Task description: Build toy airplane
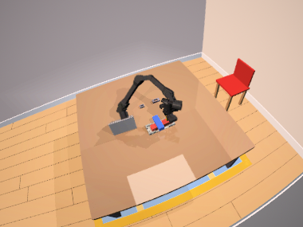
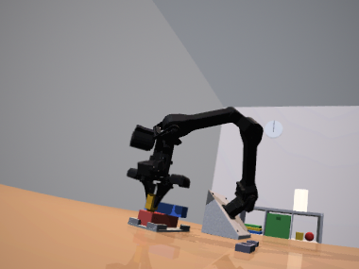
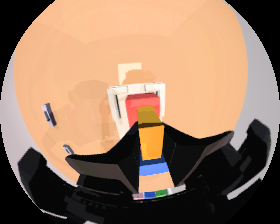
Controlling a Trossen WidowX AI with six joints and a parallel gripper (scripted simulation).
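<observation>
The red fuselage [image 1: 153, 127] [image 2: 161, 219] [image 3: 142, 101] lies in the pale jig cradle [image 1: 149, 131] [image 2: 156, 227] [image 3: 113, 94] and looks flat. The blue wing [image 1: 158, 123] [image 2: 173, 210] [image 3: 154, 168] lies crosswise on top of it; its tab and socket are hidden. My gripper [image 2: 151, 201] [image 3: 146, 123] is shut on the yellow tail fin [image 2: 149, 203] [image 3: 151, 142], upright at one end of the fuselage. The fin's lower end is at or just above the fuselage top; whether its tab is in the socket is hidden.
A grey wedge-shaped block [image 1: 123, 126] [image 2: 218, 220] stands near the arm's base. Two small grey holders, a larger one [image 1: 155, 100] [image 3: 48, 115] and a smaller one [image 1: 142, 106] [image 3: 68, 149], lie to one side of the jig. A pale rectangle [image 1: 161, 178] marks the table's front.
</observation>
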